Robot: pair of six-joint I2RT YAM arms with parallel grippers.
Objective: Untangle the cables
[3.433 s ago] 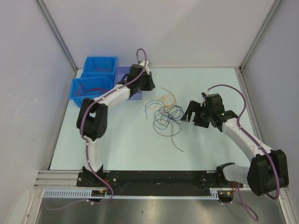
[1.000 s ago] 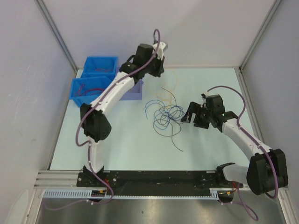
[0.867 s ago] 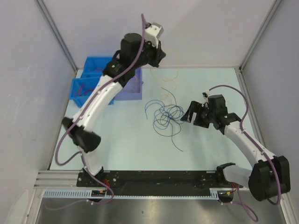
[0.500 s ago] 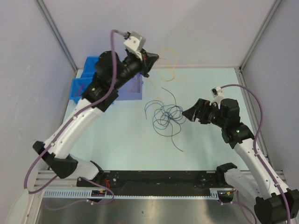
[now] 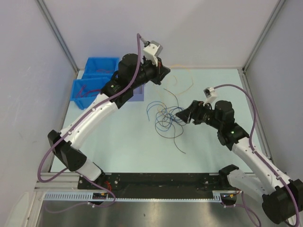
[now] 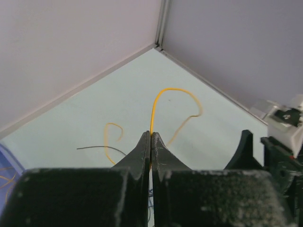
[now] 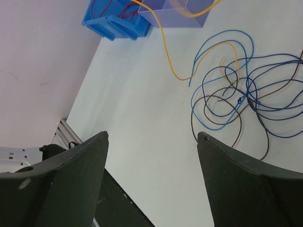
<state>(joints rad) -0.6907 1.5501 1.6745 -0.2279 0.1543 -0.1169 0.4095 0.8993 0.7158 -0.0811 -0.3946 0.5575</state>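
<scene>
**Cables (image 5: 166, 116) lie beside right hand (image 5: 182, 115)**

The left hand (image 6: 150, 138) pinches one yellow cable (image 6: 155, 101), held up at the far side. The rest lie knotted on the surface (image 5: 118, 142), just ahead of the wide, empty right hand (the nearer one).

A loose tangle of blue and dark cables (image 5: 166, 116) lies in overlapping loops on the middle of the worktop (image 5: 118, 142), with one dark strand trailing toward the near edge. A yellow cable (image 6: 154, 101), pinched in the closed left end effector (image 6: 151, 138), arcs up and curls. Its lower length seems to thread among the blue loops.
</scene>
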